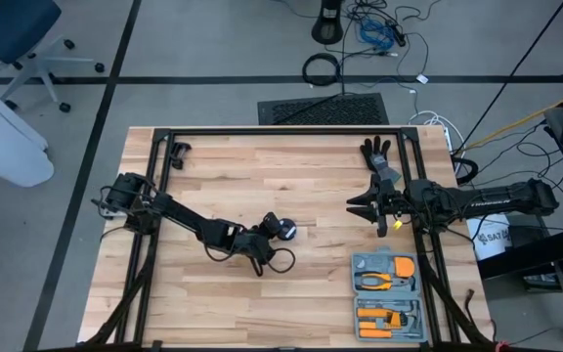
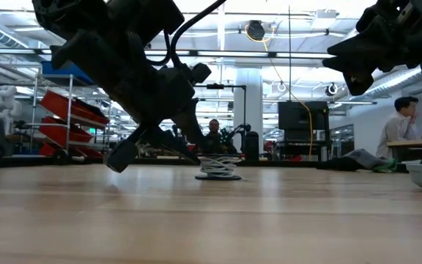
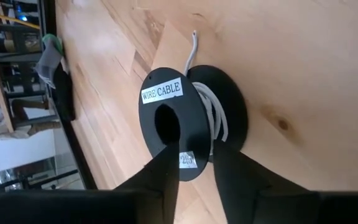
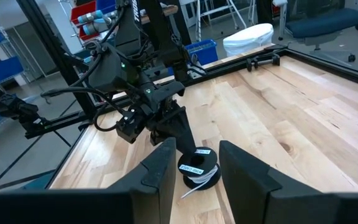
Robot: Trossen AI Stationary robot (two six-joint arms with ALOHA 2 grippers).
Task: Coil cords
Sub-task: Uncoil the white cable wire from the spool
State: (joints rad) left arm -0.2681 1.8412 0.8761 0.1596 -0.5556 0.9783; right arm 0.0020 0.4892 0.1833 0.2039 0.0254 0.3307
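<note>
White string-like cord (image 3: 215, 112) wound on its small black disc reel (image 3: 166, 121) (labelled "WIRE CABLE") lies on the wooden table (image 1: 311, 176). Left end effector (image 3: 194, 168) straddles the reel's rim; whether it grips cannot be told. Winding appears nearly done; next, tuck in the loose tail while the right end effector (image 4: 194, 165), fingers parted and empty, waits apart.

The left arm reaches from the table's left edge toward the middle, folded low, its wrist tipped down so the left gripper (image 1: 270, 228) sits close to the tabletop, its two fingers (image 3: 160, 180) parted with a narrow gap. The right arm stretches in from the right edge, raised, its right gripper (image 1: 362, 204) with fingers apart, holding nothing.
</note>
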